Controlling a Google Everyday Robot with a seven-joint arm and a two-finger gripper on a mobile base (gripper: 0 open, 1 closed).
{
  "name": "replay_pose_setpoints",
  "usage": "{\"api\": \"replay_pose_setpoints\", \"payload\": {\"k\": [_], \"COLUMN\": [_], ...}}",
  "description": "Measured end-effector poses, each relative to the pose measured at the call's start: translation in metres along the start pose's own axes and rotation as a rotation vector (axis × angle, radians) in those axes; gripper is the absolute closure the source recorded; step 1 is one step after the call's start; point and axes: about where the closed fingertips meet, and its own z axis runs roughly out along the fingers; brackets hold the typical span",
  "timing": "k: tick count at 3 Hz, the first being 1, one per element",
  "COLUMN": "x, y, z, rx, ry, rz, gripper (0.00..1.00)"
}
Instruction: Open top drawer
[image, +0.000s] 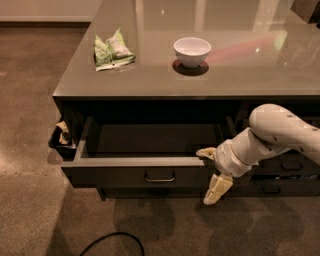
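Note:
The top drawer (125, 175) is a wide dark drawer under the grey counter, pulled well out, its plain grey inside showing and bare. Its small bar pull (160, 177) sits at the centre of the front. My gripper (210, 172) is at the right end of the drawer front, on a white arm coming in from the right. One cream finger (206, 152) rests by the top edge of the front, the other finger (217, 189) hangs down in front of it. The fingers are spread apart and hold nothing.
On the counter (250, 75) lie a green snack bag (112, 50) and a white bowl (192, 51). A small black bin (62, 142) hangs at the left side. More dark drawers (290, 167) are on the right. A black cable (112, 242) lies on the floor.

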Motion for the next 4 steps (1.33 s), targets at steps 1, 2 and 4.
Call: {"api": "replay_pose_setpoints", "payload": {"k": [1,2,4], "x": [0.008,0.010,0.012], "y": [0.011,0.018,0.033], "z": [-0.005,-0.010,-0.015], "rx": [-0.005,-0.002,0.012], "ry": [0.010,0.015,0.022], "rz": [0.009,0.012,0.014], "gripper": [0.42,0.65,0.85]}}
